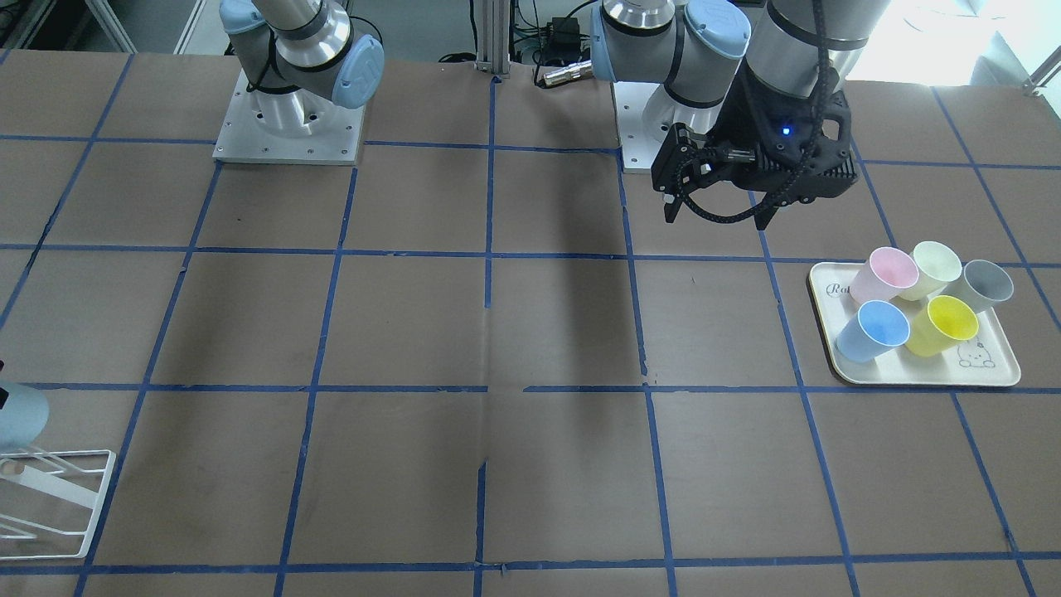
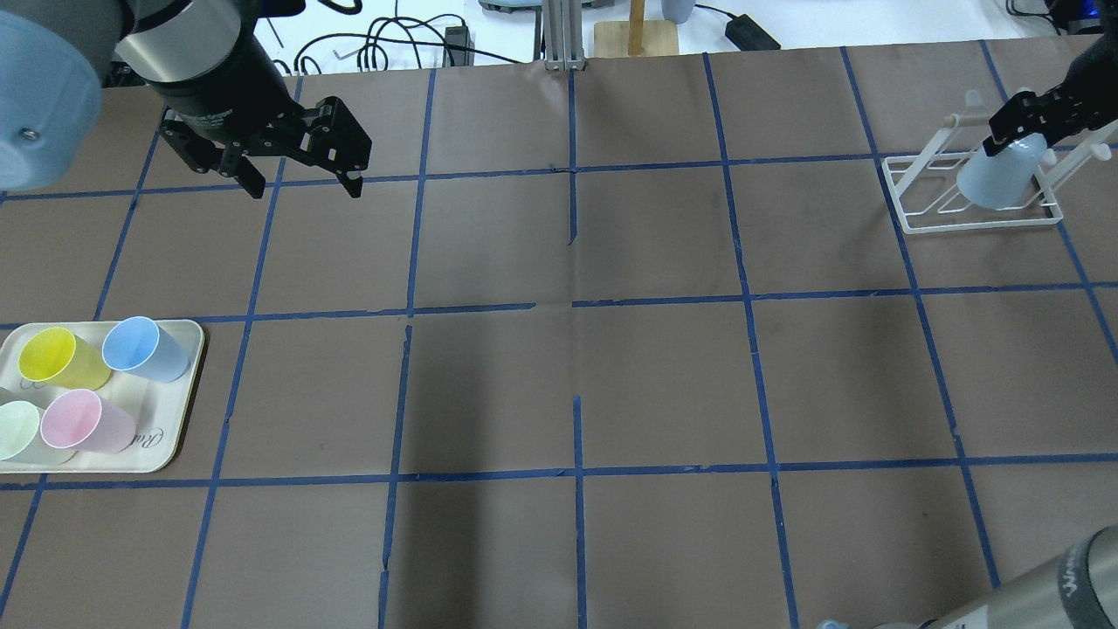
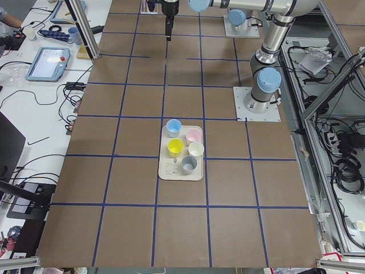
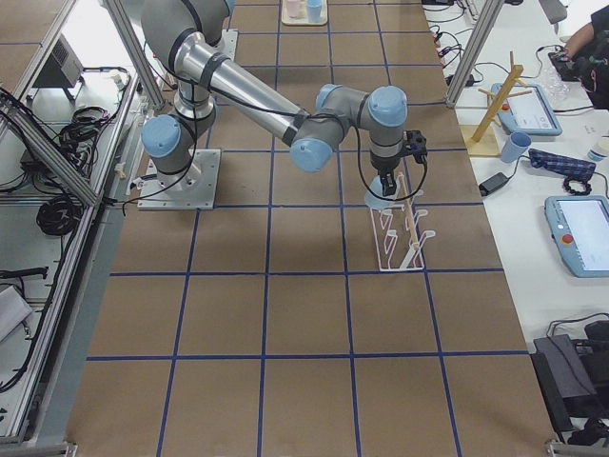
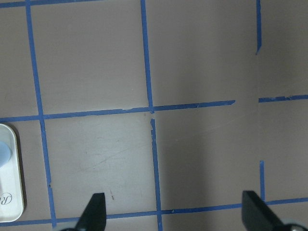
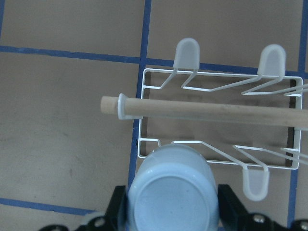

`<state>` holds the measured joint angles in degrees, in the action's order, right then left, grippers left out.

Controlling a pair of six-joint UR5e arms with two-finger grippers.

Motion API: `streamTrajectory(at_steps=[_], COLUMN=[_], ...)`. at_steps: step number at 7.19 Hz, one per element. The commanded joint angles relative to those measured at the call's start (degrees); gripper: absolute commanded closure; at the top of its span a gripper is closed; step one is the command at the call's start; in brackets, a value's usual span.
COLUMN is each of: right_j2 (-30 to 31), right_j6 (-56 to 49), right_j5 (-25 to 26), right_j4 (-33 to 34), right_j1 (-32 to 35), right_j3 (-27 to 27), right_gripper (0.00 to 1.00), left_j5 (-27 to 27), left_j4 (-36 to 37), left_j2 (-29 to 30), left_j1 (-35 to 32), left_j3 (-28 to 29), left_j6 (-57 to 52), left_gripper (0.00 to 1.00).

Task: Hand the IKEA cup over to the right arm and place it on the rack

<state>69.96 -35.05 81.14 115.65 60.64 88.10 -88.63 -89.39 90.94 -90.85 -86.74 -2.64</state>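
One cup held at the rack, release not yet made

The IKEA cup (image 6: 171, 192) is clamped mouth-down between the fingers of the right gripper (image 6: 172, 214), at the rack (image 2: 926, 218) near the table's far edge on its right half. The hand-over is judged done, since the left gripper (image 2: 306, 183) is seen spread wide and empty over the left half of the table. Seating the cup and letting go are judged to be left. Whether a peg is inside the cup cannot be told. The wooden bar (image 6: 216, 113) is crossed just beside the cup, and the neighbouring pegs are close. A tray (image 1: 928, 377) on the left half is loaded with a blue cup (image 1: 874, 330), yellow cup (image 1: 945, 325), pink cup (image 1: 885, 275), pale green cup (image 1: 932, 269) and grey cup (image 1: 982, 284), well apart from the rack.
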Motion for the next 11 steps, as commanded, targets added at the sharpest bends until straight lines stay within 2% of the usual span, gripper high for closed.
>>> streamTrajectory(at_steps=[1, 3, 5, 6, 7, 8, 11], right_j2=[-1.75, -2.63, -2.63, -2.89, -3.33, -3.42, -2.72], right_j6=[0.07, 0.07, 0.07, 0.15, 0.07, 0.24, 0.33], right_j5=[0.07, -0.02, -0.11, -0.11, -0.63, -1.68, -1.26], right_j4=[1.76, 1.77, 1.86, 1.86, 1.86, 1.94, 1.68], right_j1=[0.0, 0.0, 0.26, 0.26, 0.26, 0.26, 0.18], right_j3=[0.05, 0.05, 0.05, 0.05, 0.05, 0.05, -0.12], right_gripper=[0.66, 0.66, 0.57, 0.31, 0.1, 0.0, 0.0], left_j5=[0.12, 0.03, 0.12, -0.05, -0.14, -0.14, -0.14], left_j4=[0.0, 0.0, 0.0, 0.0, 0.0, 0.0, 0.0], left_j2=[-0.06, -0.15, -0.15, -0.15, -0.15, -0.15, -0.15], left_j1=[0.06, -0.03, -0.03, 0.06, -0.03, 0.06, 0.06], left_j3=[-0.01, -0.01, -0.01, -0.01, -0.01, -0.09, -0.09], left_j6=[0.0, 0.0, 0.0, 0.0, 0.09, 0.0, 0.0], left_gripper=[0.0, 0.0, 0.0, 0.0, 0.0, 0.0, 0.0])
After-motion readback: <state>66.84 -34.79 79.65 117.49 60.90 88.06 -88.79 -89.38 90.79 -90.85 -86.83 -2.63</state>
